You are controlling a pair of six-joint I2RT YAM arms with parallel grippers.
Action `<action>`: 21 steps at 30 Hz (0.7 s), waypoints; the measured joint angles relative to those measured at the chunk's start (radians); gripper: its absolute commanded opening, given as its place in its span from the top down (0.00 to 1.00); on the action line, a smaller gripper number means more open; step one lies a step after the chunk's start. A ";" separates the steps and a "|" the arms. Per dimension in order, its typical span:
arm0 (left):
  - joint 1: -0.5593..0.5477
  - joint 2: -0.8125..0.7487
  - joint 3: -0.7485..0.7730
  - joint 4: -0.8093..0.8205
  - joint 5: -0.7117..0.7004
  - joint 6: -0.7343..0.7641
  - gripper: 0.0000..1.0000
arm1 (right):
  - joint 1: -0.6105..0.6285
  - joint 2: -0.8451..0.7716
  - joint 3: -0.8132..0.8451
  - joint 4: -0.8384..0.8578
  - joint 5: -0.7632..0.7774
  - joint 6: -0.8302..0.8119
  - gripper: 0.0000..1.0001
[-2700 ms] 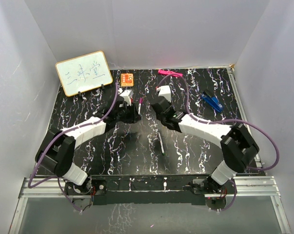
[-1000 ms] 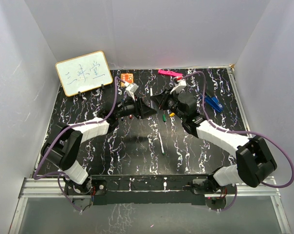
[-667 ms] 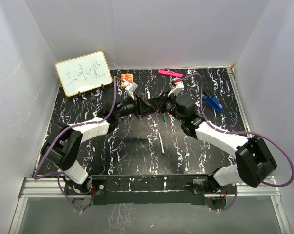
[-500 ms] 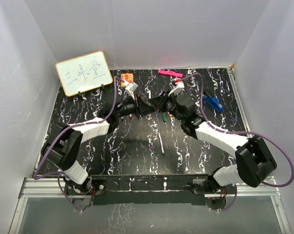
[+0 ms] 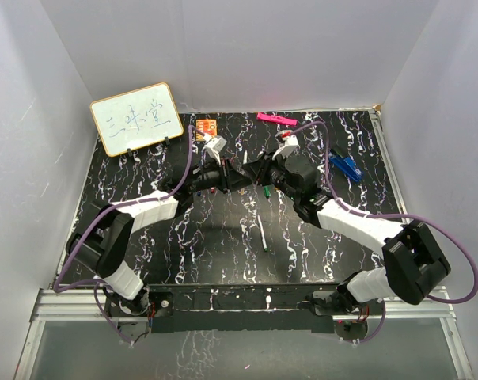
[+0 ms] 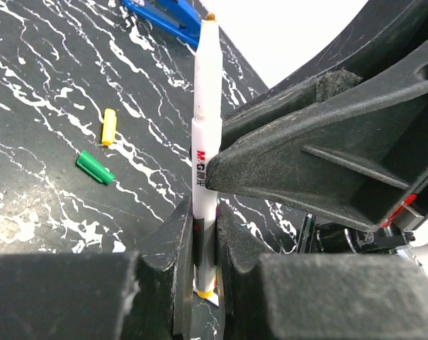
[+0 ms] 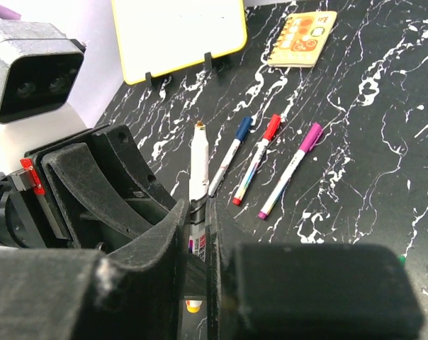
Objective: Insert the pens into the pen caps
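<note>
Where the two arms meet above the middle of the table (image 5: 191, 237), a single pen (image 6: 206, 106) is gripped by both grippers at once. The left gripper (image 6: 203, 241) is clamped on the lower part of the white barrel, and the pen is seen rising from its fingers with the bare orange tip uppermost. The right gripper (image 7: 197, 227) is closed on the same barrel, its fingers set against the pen just above those of the left.

A yellow cap (image 6: 108, 126) and a green cap (image 6: 95, 168) are found lying on the table, near each other but not touching, and apart from the held pen. Three capped pens (image 7: 260, 152), with blue, red and purple caps, are laid side by side on the table beyond the grippers. A further pen (image 5: 263, 236) is noted lying alone nearer the arm bases; its tip colour cannot be told.

A whiteboard (image 5: 136, 119), an orange notebook (image 5: 206, 127), a pink bar (image 5: 277, 119) and a blue object (image 5: 346, 165) are recorded along the far side.
</note>
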 measured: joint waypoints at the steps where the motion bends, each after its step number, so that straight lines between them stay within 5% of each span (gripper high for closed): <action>1: -0.002 -0.004 0.002 -0.022 -0.006 0.014 1.00 | 0.001 -0.001 0.000 -0.009 0.001 -0.004 0.79; 9: -0.003 -0.036 0.001 -0.226 -0.105 0.101 1.00 | 0.000 -0.109 -0.008 -0.025 0.135 -0.049 0.30; 15: -0.002 -0.052 0.003 -0.362 -0.154 0.161 1.00 | -0.002 -0.123 -0.004 -0.044 0.290 -0.074 0.40; 21: -0.002 -0.052 0.051 -0.541 -0.200 0.221 1.00 | -0.008 -0.013 0.146 -0.248 0.453 -0.040 0.56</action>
